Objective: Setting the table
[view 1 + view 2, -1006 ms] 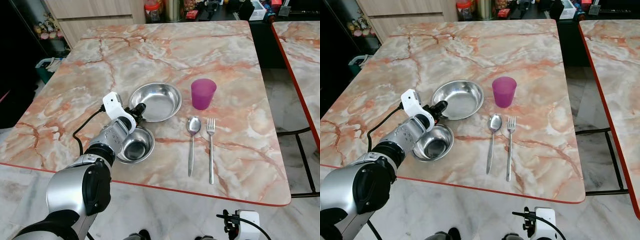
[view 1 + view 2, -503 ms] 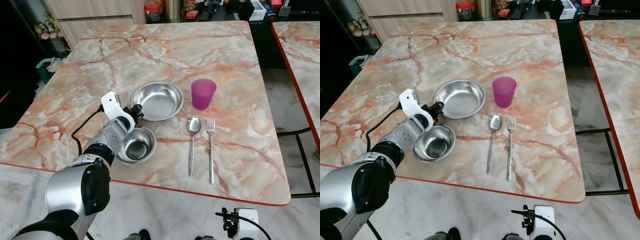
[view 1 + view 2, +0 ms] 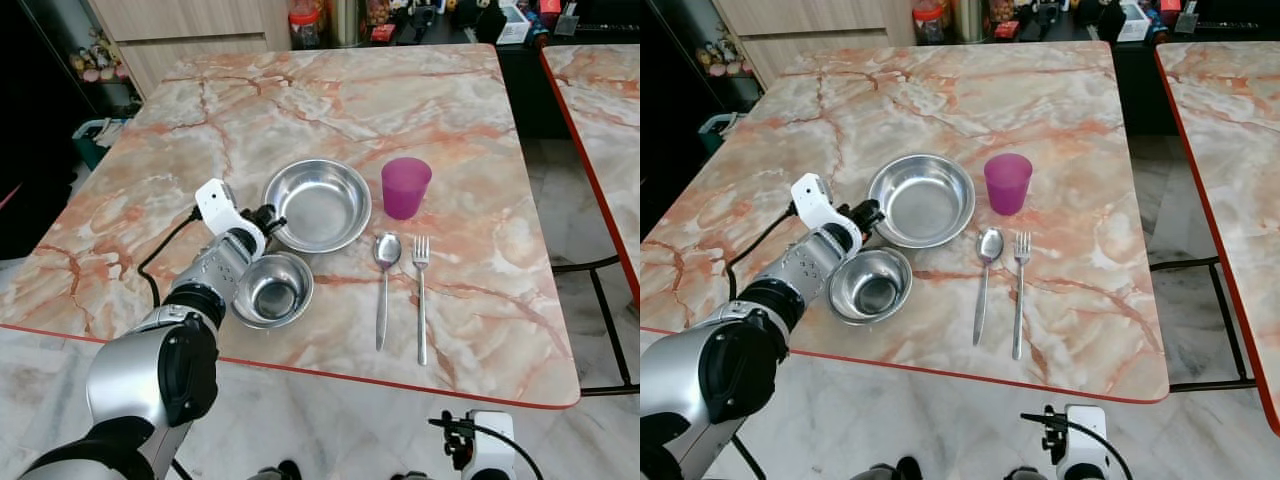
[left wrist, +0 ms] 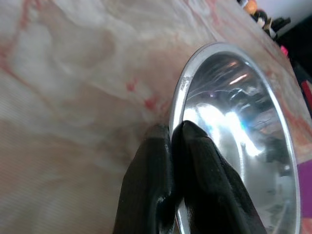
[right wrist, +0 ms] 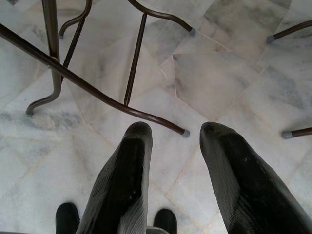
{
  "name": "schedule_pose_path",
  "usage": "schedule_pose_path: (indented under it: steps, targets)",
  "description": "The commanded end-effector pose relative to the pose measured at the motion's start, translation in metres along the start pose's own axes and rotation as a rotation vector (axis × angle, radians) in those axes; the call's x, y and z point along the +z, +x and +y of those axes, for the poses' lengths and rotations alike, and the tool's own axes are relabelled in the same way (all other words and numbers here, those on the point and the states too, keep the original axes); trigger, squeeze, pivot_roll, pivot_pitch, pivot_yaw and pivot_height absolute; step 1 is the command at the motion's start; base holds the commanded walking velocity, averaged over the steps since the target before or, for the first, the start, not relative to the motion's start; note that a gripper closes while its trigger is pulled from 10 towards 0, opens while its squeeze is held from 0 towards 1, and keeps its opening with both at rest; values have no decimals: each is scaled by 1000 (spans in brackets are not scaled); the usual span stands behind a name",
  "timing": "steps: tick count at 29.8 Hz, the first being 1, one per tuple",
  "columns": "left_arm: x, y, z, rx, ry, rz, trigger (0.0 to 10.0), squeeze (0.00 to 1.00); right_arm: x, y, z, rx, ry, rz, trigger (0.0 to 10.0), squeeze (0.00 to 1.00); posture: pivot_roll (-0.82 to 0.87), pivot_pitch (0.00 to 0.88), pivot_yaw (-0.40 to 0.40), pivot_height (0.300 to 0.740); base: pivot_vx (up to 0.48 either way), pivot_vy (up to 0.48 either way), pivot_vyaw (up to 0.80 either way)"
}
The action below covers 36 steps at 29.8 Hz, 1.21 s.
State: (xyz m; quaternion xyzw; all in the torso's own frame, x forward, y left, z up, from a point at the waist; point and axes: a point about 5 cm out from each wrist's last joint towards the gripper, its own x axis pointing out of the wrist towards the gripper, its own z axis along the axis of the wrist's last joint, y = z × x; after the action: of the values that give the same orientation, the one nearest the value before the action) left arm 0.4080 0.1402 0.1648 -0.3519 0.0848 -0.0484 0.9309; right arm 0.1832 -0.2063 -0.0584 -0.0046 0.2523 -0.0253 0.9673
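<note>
A large marble-patterned bench with a red edge carries the setting, and a second bench of the same kind stands to the robot's right. The floor below is pale marble tile.

The left arm reaches across the near left part of the bench. Its left end effector sits at the left rim of the large steel bowl, which lies near the middle of the bench. In the left wrist view the two black fingers are pressed together on that rim, one inside the bowl and one outside, so the end effector is closed and pinching the bowl's edge.

A small steel bowl lies just nearer the robot than the large one, close under the left forearm and almost touching the large bowl's rim. To the right of the large bowl stands a purple cup, upright and just beside it. Nearer than the cup lie a spoon and a fork, side by side with handles toward the robot, close but apart.

The right end effector hangs below bench level over the floor, its fingers spread apart and empty.
</note>
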Motion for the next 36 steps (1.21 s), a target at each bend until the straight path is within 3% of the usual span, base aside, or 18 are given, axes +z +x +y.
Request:
schedule_pose_path:
  steps: [1, 3, 8, 9, 10, 11, 15, 17, 19, 24, 31, 33, 36]
  targets:
    - [21, -2, 8, 33, -52, -92, 0, 0, -9, -3, 2, 1, 9, 50, 10000, 0, -123, 69, 107, 740, 0, 0, 0]
    - [35, -3, 12, 42, -113, -165, 0, 0, -7, 0, 2, -1, 8, 59, 10000, 0, -123, 42, 103, 740, 0, 0, 0]
    - [50, -7, 18, 43, -174, -259, 0, 0, -4, 4, 3, 0, 8, 72, 10000, 0, -117, 5, 93, 740, 0, 0, 0]
    - [58, -9, 18, 3, -178, -315, 902, 0, -3, 6, 4, 0, 9, 79, 10000, 0, -114, 0, 89, 740, 0, 0, 0]
    - [61, -10, 17, -20, -172, -342, 902, 0, -2, 7, 4, -1, 9, 83, 10000, 0, -114, 0, 89, 740, 0, 0, 0]
    - [63, -11, 17, -34, -165, -360, 10000, 0, -1, 8, 4, -6, 7, 86, 10000, 0, -113, 0, 85, 740, 0, 0, 0]
    - [64, -15, 19, -73, -59, -405, 10000, 0, 4, 14, 4, -24, 25, 102, 10000, 0, -91, 0, 75, 740, 0, 0, 0]
    - [62, -18, 20, -68, 64, -437, 10000, 0, 5, 17, 4, -31, 32, 120, 10000, 0, -80, 0, 70, 740, 0, 0, 0]
    - [59, -20, 20, -66, 110, -446, 10000, 0, 5, 17, 3, -42, 50, 137, 10000, 0, -79, 0, 69, 740, 0, 0, 0]
    - [48, -28, 25, -46, 256, -490, 10000, 0, -8, 12, -4, -119, 113, 233, 10000, 0, -69, 0, 68, 740, 0, 0, 0]
    - [47, -30, 25, -45, 276, -503, 10000, 0, -9, 12, -4, -124, 118, 242, 10000, 0, -69, 0, 68, 740, 0, 0, 0]
    - [38, -34, 19, -36, 335, -531, 10000, 0, -28, -1, -9, -136, 111, 326, 10000, 0, -45, 0, 59, 740, 0, 0, 0]
    - [38, -34, 19, -35, 336, -532, 10000, 0, -28, -1, -9, -136, 112, 326, 10000, 0, -45, 0, 59, 740, 0, 0, 0]
